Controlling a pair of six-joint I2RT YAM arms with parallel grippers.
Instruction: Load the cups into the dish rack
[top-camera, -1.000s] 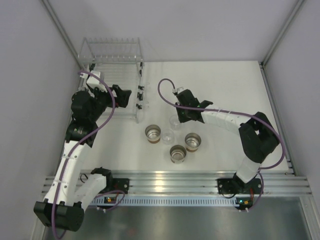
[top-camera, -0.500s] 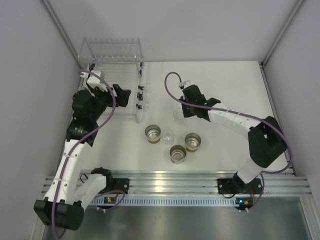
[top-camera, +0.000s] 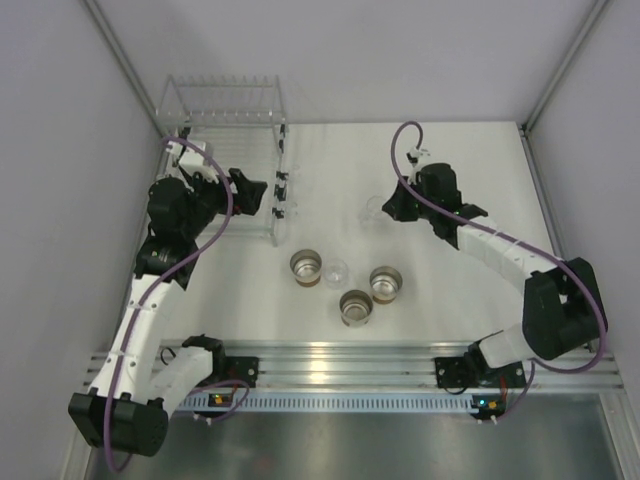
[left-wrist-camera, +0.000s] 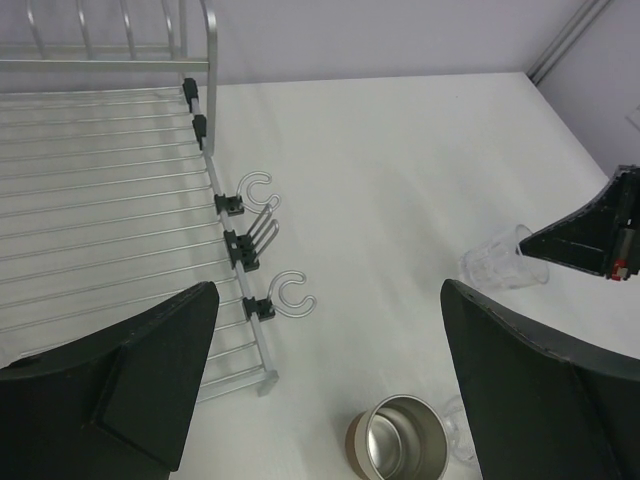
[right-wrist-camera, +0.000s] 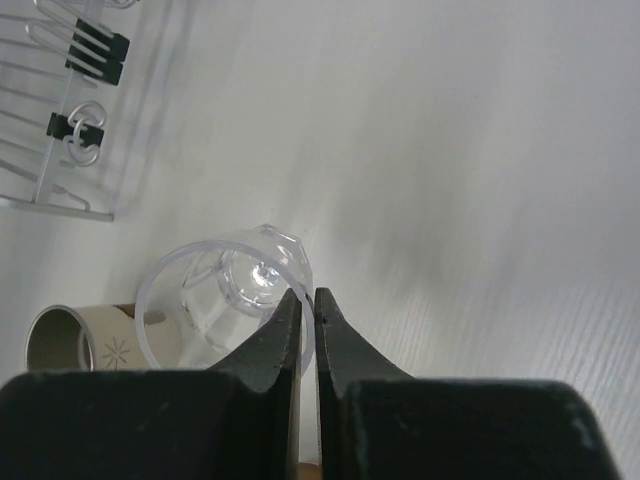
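My right gripper (top-camera: 383, 209) is shut on the rim of a clear cup (top-camera: 372, 212) and holds it tilted above the table, right of the dish rack (top-camera: 225, 150). In the right wrist view the fingertips (right-wrist-camera: 307, 300) pinch the cup's wall (right-wrist-camera: 225, 290). A second clear cup (top-camera: 336, 271) stands among three cream cups (top-camera: 306, 267) (top-camera: 386, 282) (top-camera: 355, 307) at the table's middle front. My left gripper (top-camera: 255, 192) is open and empty, hovering by the rack's right edge (left-wrist-camera: 215, 190). Its view shows a cream cup (left-wrist-camera: 400, 440) below and the held clear cup (left-wrist-camera: 500, 265).
Small wire hooks on black clips (left-wrist-camera: 265, 225) stick out from the rack's right side. The right wrist view shows the rack's corner (right-wrist-camera: 60, 130) and a cream cup (right-wrist-camera: 80, 345). Grey walls enclose the table on the left, back and right.
My right gripper has lifted the clear cup away from the cup cluster and carried it to the right and farther back. The left arm has barely moved.
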